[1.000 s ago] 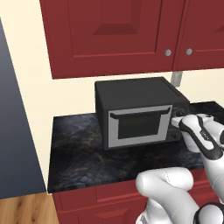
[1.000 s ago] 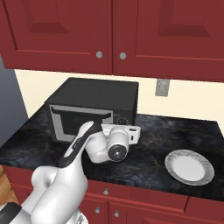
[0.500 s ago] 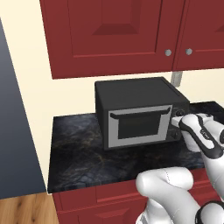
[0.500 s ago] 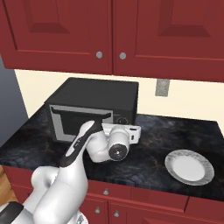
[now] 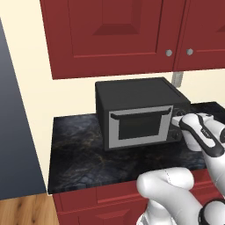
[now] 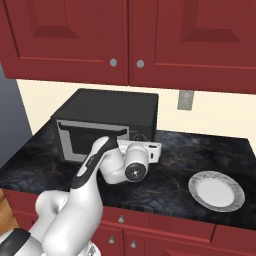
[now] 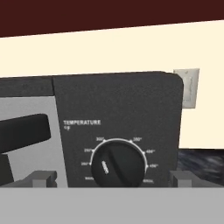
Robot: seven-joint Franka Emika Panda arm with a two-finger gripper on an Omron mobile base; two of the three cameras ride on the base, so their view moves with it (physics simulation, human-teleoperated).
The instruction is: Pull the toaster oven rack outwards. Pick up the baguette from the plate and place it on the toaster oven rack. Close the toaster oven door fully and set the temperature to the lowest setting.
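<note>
The black toaster oven (image 5: 140,94) stands at the back of the dark counter, and its silver toaster oven door (image 5: 139,128) is shut upright with the handle bar along the top. My gripper (image 5: 178,126) is open and sits right in front of the oven's knob panel. In the hand view the fingertips (image 7: 43,178) flank the temperature knob (image 7: 117,165) without touching it. The knob's pointer aims to the upper left. The white plate (image 6: 216,190) lies bare at the counter's right. The baguette and the toaster oven rack are hidden from view.
Red wall cabinets (image 5: 114,30) hang above the oven. A wall outlet (image 6: 185,100) sits just right of it. The dark marble counter (image 5: 79,149) runs left to its edge by the cream wall. My arm's elbow (image 6: 135,167) hovers over the counter in front of the oven.
</note>
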